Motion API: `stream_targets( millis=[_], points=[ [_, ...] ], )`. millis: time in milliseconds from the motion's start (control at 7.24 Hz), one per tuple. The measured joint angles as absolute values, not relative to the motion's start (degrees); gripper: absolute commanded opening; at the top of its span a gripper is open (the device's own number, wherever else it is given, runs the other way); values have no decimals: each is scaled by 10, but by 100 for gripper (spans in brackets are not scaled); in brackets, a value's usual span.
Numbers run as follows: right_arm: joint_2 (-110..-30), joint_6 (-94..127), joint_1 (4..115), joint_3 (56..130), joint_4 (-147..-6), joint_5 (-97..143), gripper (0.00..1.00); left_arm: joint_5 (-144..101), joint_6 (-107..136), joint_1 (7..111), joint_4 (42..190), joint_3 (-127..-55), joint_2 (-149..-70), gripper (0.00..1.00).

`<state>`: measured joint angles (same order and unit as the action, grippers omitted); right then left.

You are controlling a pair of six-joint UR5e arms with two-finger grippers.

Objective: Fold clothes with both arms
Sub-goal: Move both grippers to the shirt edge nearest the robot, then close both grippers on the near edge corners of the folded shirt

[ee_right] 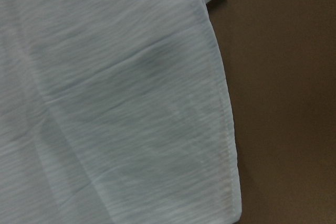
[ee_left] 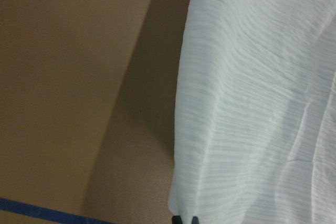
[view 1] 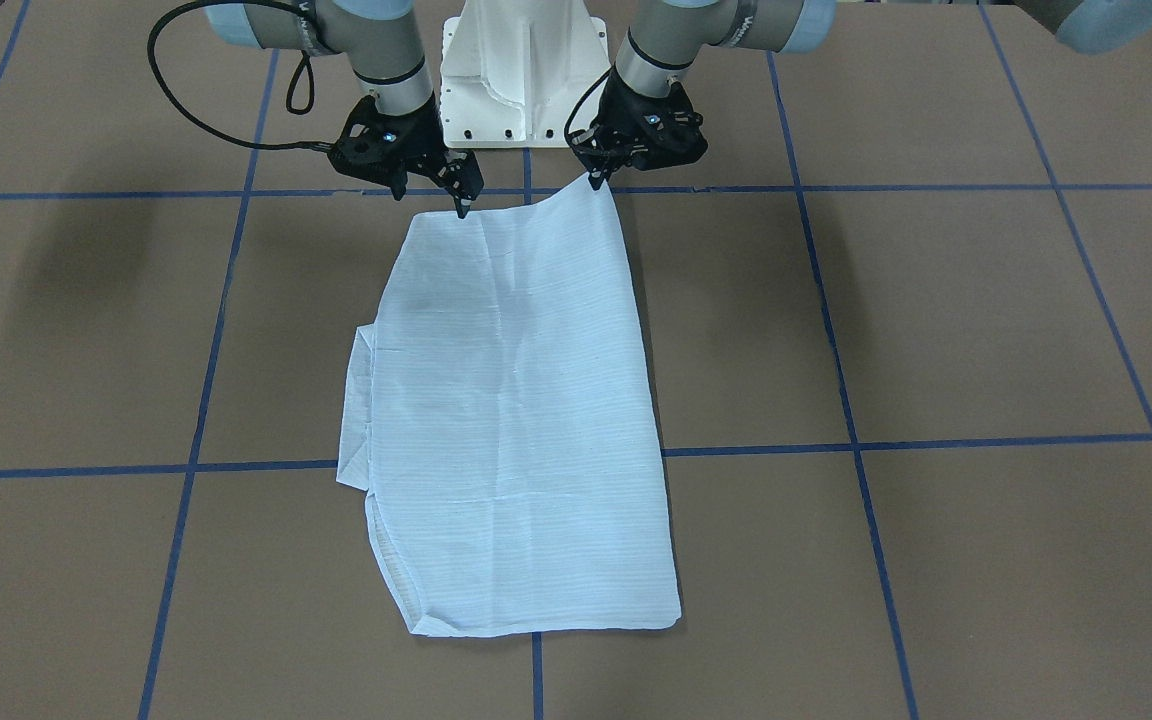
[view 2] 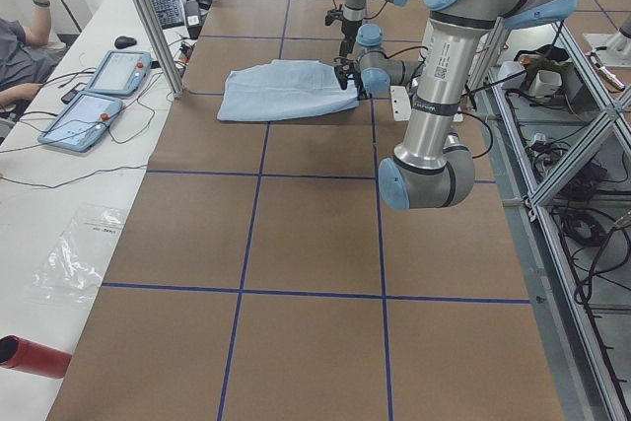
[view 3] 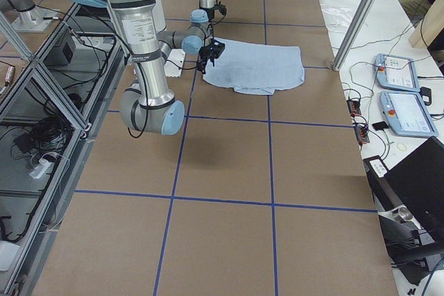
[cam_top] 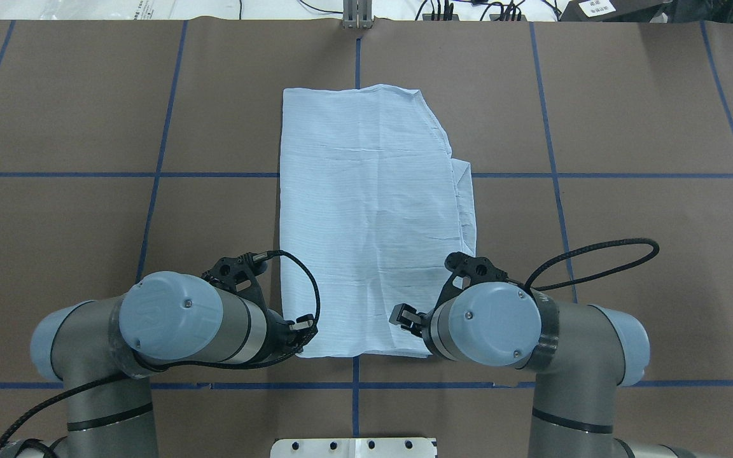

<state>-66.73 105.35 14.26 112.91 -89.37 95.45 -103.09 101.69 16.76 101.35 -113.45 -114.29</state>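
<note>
The light blue striped shirt (view 1: pixel 516 400) lies folded into a long rectangle in the middle of the table (view 1: pixel 936 330), and it also shows in the overhead view (cam_top: pixel 373 210). Both grippers are at its edge nearest the robot. My left gripper (view 1: pixel 596 183) is shut on one corner and holds it slightly off the table. The left wrist view shows the raised cloth (ee_left: pixel 252 103) with a shadow beneath it. My right gripper (view 1: pixel 463 208) is open, with its tips at the other near corner, which lies low. The right wrist view shows only cloth (ee_right: pixel 115 103) and bare table, no fingers.
The white pedestal base (view 1: pixel 524 70) stands just behind the grippers. Blue tape lines (view 1: pixel 846 400) grid the brown table. A black cable loop (cam_top: pixel 595 254) hangs off the right arm. Operator tablets (view 2: pixel 99 96) lie on the side bench beyond the table's far edge.
</note>
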Motion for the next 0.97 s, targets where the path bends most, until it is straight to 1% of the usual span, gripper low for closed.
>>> stream_targets(
  millis=[414, 966],
  points=[
    [-665, 1078, 124, 1096, -893, 941, 100, -1031, 1017, 167, 1014, -1138, -1143, 0],
    [-661, 1079, 120, 1083, -893, 941, 100, -1030, 1017, 168, 1014, -1138, -1142, 0]
  ],
)
